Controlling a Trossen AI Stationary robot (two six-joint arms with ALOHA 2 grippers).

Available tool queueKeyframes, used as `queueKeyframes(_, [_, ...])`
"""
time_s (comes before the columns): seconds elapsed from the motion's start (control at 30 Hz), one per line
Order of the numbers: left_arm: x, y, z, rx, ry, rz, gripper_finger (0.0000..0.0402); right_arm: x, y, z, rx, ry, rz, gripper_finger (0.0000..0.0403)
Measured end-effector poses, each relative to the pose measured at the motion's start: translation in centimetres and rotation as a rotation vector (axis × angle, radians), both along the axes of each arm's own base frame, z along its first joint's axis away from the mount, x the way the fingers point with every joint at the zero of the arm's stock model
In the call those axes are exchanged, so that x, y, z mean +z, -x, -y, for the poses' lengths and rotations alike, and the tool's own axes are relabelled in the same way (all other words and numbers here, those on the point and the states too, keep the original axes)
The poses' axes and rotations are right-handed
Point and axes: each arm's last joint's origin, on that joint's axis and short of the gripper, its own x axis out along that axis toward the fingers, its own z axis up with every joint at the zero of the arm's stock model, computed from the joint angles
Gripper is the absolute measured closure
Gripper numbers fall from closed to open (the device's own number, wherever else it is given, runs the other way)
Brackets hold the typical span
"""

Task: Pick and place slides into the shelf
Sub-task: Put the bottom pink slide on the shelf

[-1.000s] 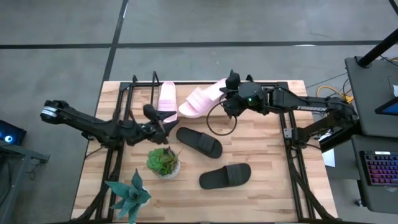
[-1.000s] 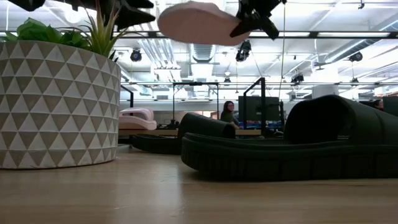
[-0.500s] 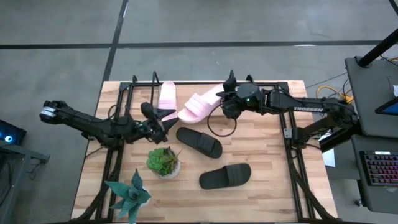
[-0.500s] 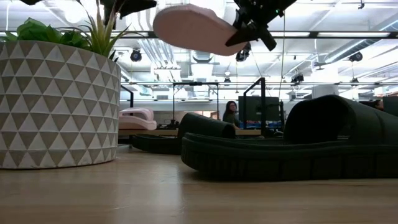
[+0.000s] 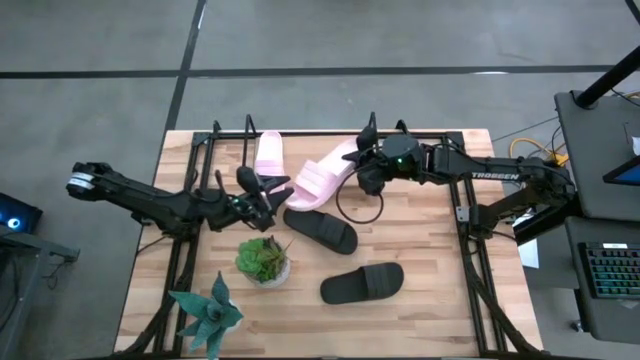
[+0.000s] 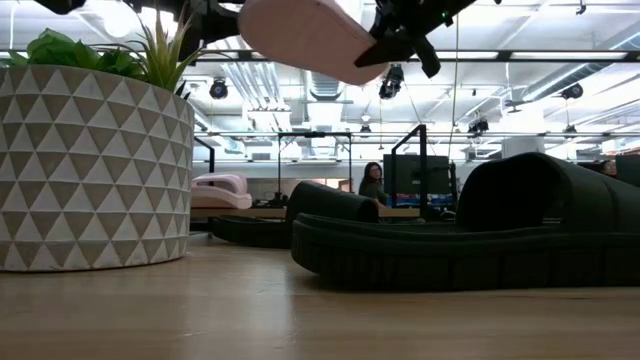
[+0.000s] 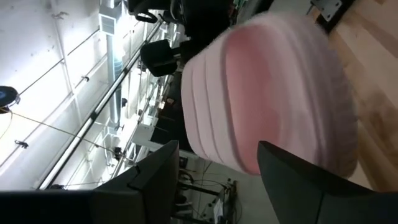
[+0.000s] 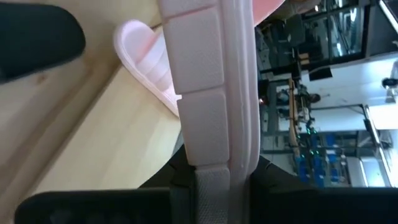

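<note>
While the right gripper (image 5: 362, 165) hangs above the back of the desk (image 5: 430, 290), its fingers (image 8: 211, 186) are pinched narrow on the edge of a pale pink slide (image 5: 322, 172), holding it clear of the wood; in the low view its sole (image 6: 300, 35) floats high over everything. From those fingers the slide's long axis runs away toward the left arm and slightly forward, toe end pointing at the left gripper (image 5: 262, 190). Left fingers (image 7: 155, 180) stand wide, holding nothing, with the pink strap filling the gap in front of them, very near; whether they touch it I cannot tell. Left arm is plainly the nearer one to the free end, so a handover or a two-handed steadying looks likely. Shelf (image 5: 205, 150) sits at the back left of the desk, just beyond the left gripper, with the second pink slide (image 5: 268, 158) already lying in it, long axis front to back. Carried slide would need turning to match that. Looks: soft foam, ribbed wide strap, thick sole, clean. Two black slides, one mid-desk (image 5: 320, 228) and one nearer the front (image 5: 362, 282), lie flat, untouched. Two potted plants (image 5: 264, 258) stand front left.
</note>
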Motion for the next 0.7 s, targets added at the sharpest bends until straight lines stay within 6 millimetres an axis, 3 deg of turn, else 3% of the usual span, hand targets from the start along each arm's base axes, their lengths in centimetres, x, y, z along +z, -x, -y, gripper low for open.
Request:
queueKeyframes(0.57, [1.7, 0.2, -0.2, 0.081, -0.003, 0.054, 0.0198, -1.5, 0.1, 0.1, -0.002, -0.011, -0.032, 0.0348])
queueKeyframes(0.7, [1.6, -0.5, 0.0, 0.058, 0.055, -0.017, 0.0198, -1.4, 0.0, 0.1, -0.005, -0.007, -0.019, 0.0348])
